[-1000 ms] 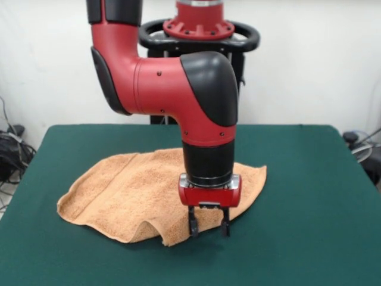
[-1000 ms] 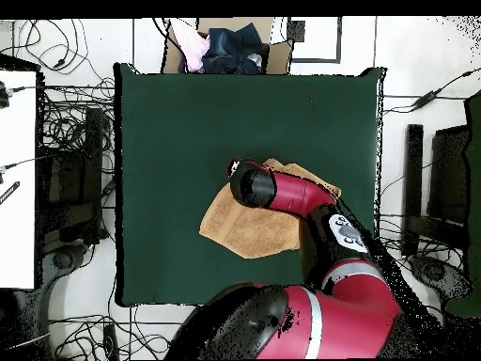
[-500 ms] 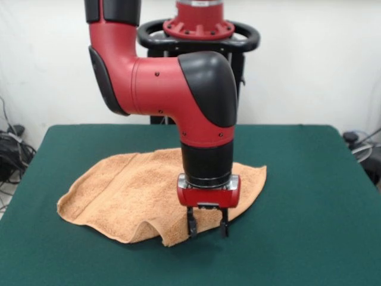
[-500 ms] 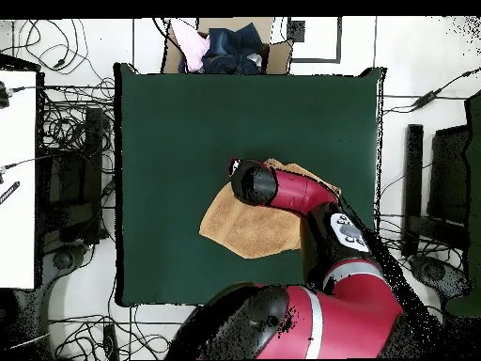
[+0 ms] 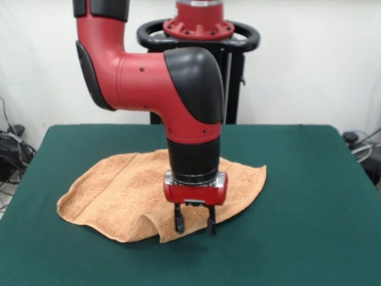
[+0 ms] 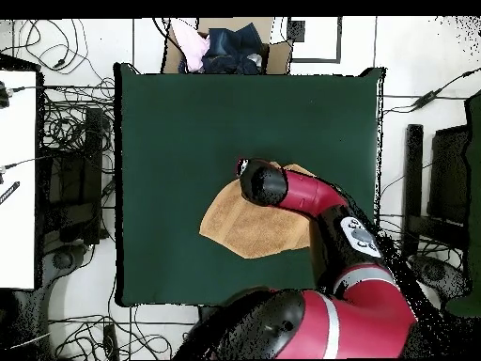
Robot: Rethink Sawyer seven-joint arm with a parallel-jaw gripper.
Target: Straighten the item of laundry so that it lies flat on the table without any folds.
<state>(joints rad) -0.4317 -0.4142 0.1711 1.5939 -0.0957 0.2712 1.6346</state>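
Orange-tan towel (image 5: 125, 190) lies rumpled under spread, empty fingers (image 5: 194, 226) on the table (image 5: 297, 196).

Front and overhead, table (image 5: 309, 196) shared.

The arm (image 6: 310, 197) hides the hand and part of the towel (image 6: 249, 226) from overhead.

Orange-tan terry towel (image 5: 125, 190) lies crumpled on the dark green table (image 5: 297, 196), roughly centre, a bit toward 9 o'clock in the front view. Not flat: a raised fold ridge at its 6 o'clock edge, wavy near border. One woven band visible near the 10 o'clock edge. 3 o'clock corner lies flat.
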